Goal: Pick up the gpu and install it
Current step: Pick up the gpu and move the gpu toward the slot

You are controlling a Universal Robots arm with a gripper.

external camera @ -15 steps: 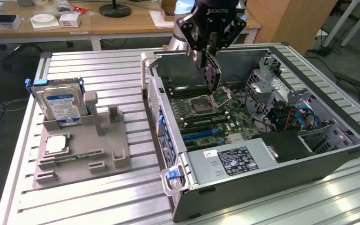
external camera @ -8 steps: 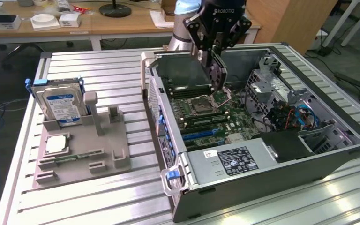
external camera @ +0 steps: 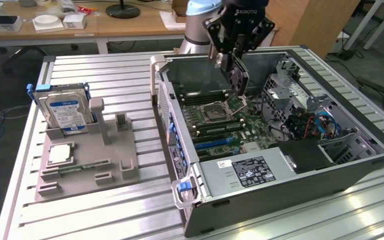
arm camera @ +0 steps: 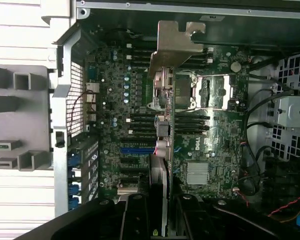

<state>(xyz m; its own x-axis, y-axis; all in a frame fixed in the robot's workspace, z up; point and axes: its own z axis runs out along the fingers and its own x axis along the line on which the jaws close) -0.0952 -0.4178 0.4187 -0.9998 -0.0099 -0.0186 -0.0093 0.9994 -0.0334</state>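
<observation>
jaws: clamped on gpu (external camera: pixel 235 77) | gpu: hangs over mobo (external camera: pixel 249 120), open pc case (external camera: pixel 259 200)

Computer case (external camera: pixel 362 162) right of exterior frame, on table (external camera: pixel 98 217). Parts tray (external camera: pixel 122 167) left, hard drive (external camera: pixel 65 111) upright in it. gpu (external camera: pixel 236 77) in gripper (external camera: pixel 229 59), upper centre, over motherboard (external camera: pixel 249 120) inside case.

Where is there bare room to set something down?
Bare ribbed metal tabletop on the near and far sides of the grey plastic parts holder. Crowded: the open black computer case, where the hand holds the dark gpu card.
</observation>
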